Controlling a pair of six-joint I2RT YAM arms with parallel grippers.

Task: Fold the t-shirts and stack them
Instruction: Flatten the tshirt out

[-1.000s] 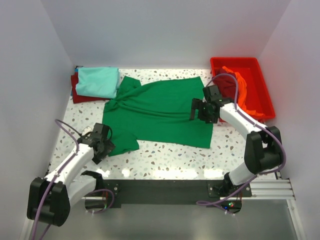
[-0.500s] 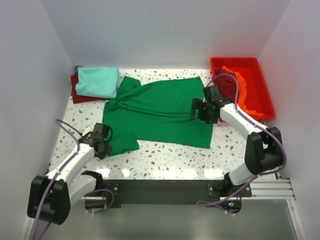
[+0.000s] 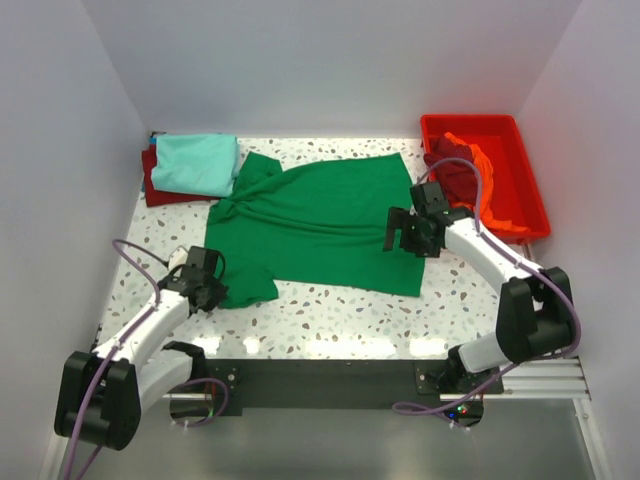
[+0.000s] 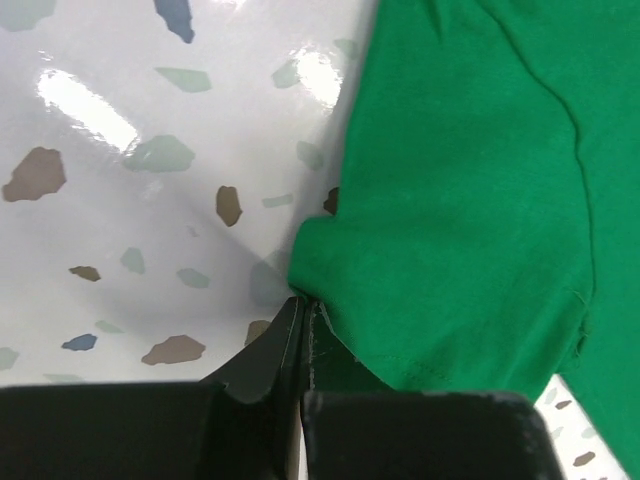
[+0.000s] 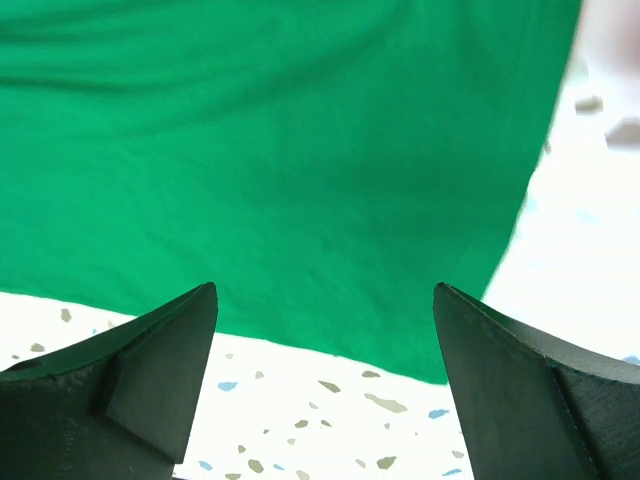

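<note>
Top external view: green t-shirt lies spread on the speckled table.
Left gripper, fingers pressed together, pinches the shirt's near sleeve corner; right gripper hovers, fingers spread wide, over the shirt's right edge.

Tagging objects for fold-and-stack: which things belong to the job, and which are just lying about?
Job: green t-shirt, teal t-shirt, dark red t-shirt beneath it, orange t-shirt.
Lying about: red tray holding the orange one, speckled table.
</note>
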